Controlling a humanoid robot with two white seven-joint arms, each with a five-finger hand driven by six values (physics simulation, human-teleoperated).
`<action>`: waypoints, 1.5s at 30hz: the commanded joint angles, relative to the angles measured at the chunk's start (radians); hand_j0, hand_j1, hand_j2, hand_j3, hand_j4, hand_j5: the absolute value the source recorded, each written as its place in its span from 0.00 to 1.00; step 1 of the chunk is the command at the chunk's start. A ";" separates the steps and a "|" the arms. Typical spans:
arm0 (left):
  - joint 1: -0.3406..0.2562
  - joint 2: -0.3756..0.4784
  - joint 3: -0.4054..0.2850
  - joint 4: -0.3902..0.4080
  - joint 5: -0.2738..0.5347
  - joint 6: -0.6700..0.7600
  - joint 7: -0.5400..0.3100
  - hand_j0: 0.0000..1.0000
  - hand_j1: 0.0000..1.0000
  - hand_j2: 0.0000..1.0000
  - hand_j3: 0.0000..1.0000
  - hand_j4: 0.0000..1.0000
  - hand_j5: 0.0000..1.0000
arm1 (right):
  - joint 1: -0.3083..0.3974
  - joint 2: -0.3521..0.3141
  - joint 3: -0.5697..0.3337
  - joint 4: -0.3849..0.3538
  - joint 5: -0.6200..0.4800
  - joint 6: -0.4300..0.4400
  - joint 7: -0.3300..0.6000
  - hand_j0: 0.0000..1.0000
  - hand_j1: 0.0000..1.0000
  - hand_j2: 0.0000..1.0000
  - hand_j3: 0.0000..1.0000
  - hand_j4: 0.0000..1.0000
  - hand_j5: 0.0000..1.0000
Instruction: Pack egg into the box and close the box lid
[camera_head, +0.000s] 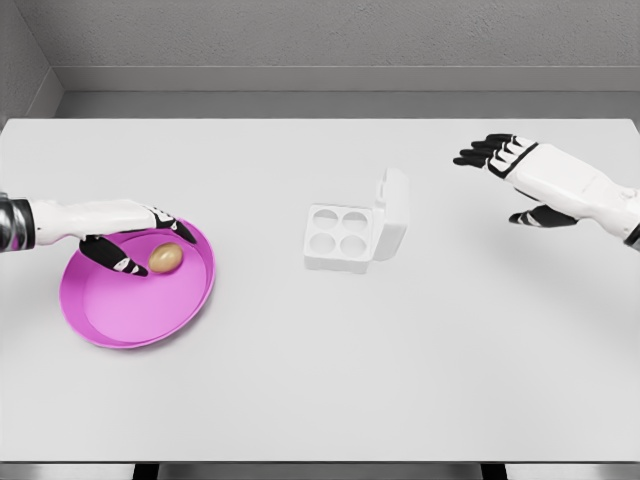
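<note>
Magenta round plastic plate (120, 320) is holding the smooth tan egg (165, 258); we are judging our left hand (130, 240), fingers apart beside it, risks rolling it away.

Tan egg (165, 258), magenta plate (120, 320), white box (350, 235), perhaps pale grey table (320, 380).

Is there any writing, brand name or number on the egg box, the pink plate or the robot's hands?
None: no text, label, brand, number or sign shows anywhere in the head view.
The white egg box, the pink plate, the egg, the left robot hand and the right robot hand are all unmarked.
</note>
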 joint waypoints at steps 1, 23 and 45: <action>0.000 -0.001 0.002 0.000 0.007 0.001 0.000 0.79 0.79 0.79 0.79 0.79 0.79 | -0.002 -0.001 0.000 0.000 -0.007 0.000 -0.001 1.00 1.00 1.00 1.00 1.00 1.00; 0.020 -0.017 0.000 0.011 0.005 0.001 0.000 0.79 0.79 0.79 0.79 0.79 0.79 | -0.006 0.000 0.003 -0.002 -0.005 0.000 -0.001 1.00 1.00 1.00 1.00 1.00 1.00; 0.026 -0.041 0.003 0.046 0.005 0.001 0.000 0.68 0.68 0.68 0.68 0.68 0.68 | -0.008 0.000 0.003 -0.002 -0.005 0.000 -0.001 1.00 1.00 1.00 1.00 1.00 1.00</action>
